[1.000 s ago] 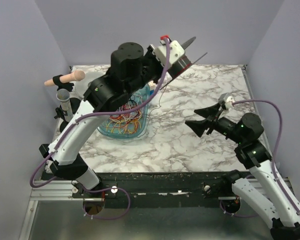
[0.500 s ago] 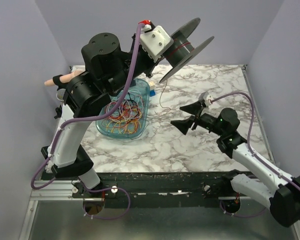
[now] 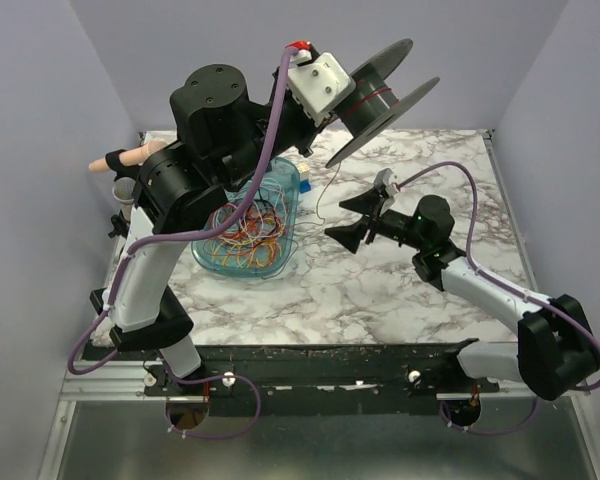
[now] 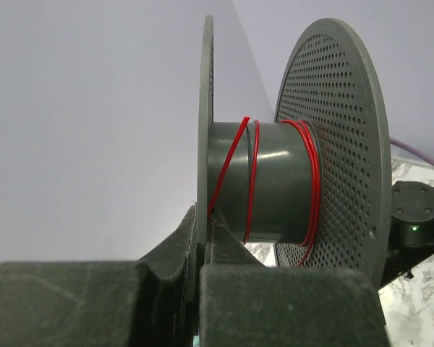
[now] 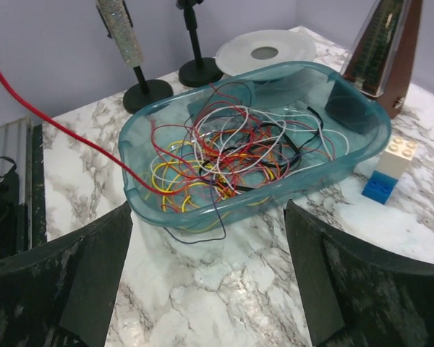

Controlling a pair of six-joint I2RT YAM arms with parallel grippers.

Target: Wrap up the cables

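Left gripper [image 4: 202, 224] clamps the spool's [image 4: 275, 181] flange aloft. Right gripper [image 3: 348, 222], fingers wide, faces the cables [image 5: 224, 159] tangled in the tub [image 5: 289, 195] just ahead; one red strand [image 5: 58, 119] runs up to the spool.

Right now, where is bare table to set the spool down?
Open marble lies right of the right pincer to the far right corner, plus a strip along the near edge in front of the bin. The left is crowded: bin of cables, stands, toy block.
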